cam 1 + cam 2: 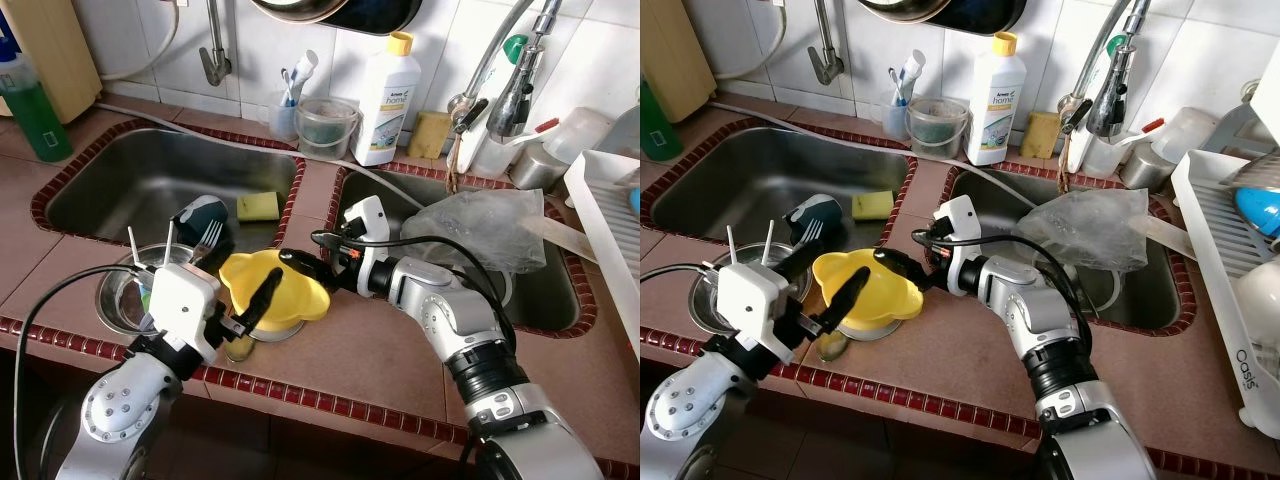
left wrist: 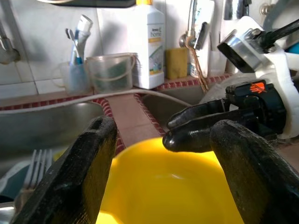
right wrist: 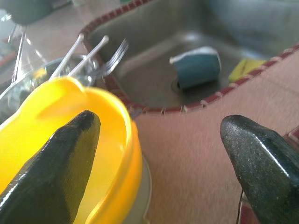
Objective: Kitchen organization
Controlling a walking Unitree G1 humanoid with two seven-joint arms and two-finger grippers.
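Yellow bowl (image 1: 272, 285) looks like light, stiff, slick plastic: take it by the rim, where right gripper (image 1: 300, 262) and left gripper (image 1: 250, 305) both straddle it, fingers spread, gripping nothing.

The kitchen is bright with soft daylight. The white wall tiles (image 1: 350, 60) shine, and the wall behind the tap (image 1: 520, 70) looks washed out. Under the yellow bowl (image 1: 270, 285) there is a soft shadow. Inside the left sink (image 1: 150, 190) it is darker. In the wrist views the black fingers (image 2: 79, 177) close up are blurry, and so is the bowl.
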